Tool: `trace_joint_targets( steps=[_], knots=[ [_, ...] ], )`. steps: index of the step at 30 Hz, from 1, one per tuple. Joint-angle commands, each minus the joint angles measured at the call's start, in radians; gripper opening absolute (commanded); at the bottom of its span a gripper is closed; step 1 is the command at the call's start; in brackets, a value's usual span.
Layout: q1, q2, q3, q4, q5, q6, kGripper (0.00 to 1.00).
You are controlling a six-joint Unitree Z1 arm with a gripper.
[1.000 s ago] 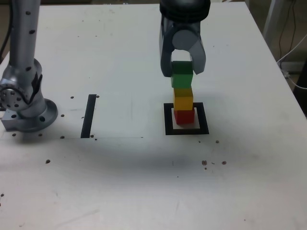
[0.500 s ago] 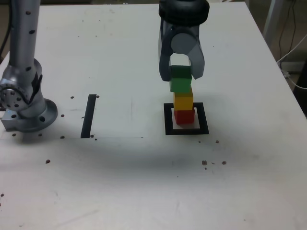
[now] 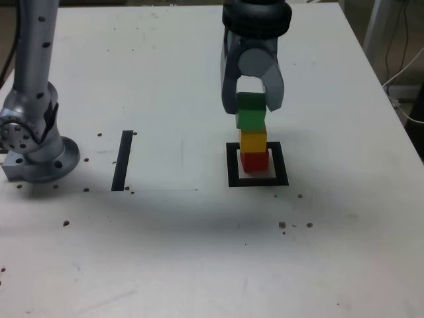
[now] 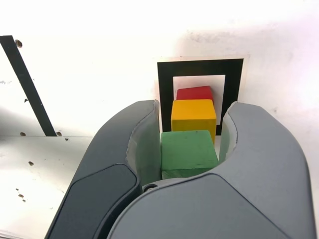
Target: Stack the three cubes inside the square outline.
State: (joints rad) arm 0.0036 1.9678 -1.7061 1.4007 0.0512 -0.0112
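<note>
In the exterior view the red cube (image 3: 254, 161) stands inside the black square outline (image 3: 258, 181), with the yellow cube (image 3: 253, 140) on top of it. My gripper (image 3: 252, 106) hangs straight above them, shut on the green cube (image 3: 251, 112). The green cube's underside is still slightly above the yellow cube's top. In the wrist view the green cube (image 4: 188, 152) is squeezed between both fingers (image 4: 142, 144). Beyond it the yellow cube (image 4: 193, 117), the red cube (image 4: 194, 93) and the square outline (image 4: 199, 67) line up.
A straight black tape strip (image 3: 122, 159) lies at the exterior view's left of the outline. The arm's grey base (image 3: 33, 142) stands at the far left. Small dark specks (image 3: 295, 225) dot the white table (image 3: 199, 252). Cables (image 3: 404, 73) hang past the right edge.
My gripper has come down a little with the green cube, narrowing the gap to the yellow cube. The red and yellow cubes have not moved.
</note>
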Motion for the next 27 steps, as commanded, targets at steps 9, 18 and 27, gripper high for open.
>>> trace_joint_targets(
  steps=[9,18,27],
  knots=[
    [0.021,0.023,-0.008,0.013,0.003,0.001,0.43],
    [0.024,0.047,-0.009,0.015,-0.018,0.002,0.54],
    [0.026,0.04,-0.02,0.018,-0.019,0.002,0.65]
  ],
)
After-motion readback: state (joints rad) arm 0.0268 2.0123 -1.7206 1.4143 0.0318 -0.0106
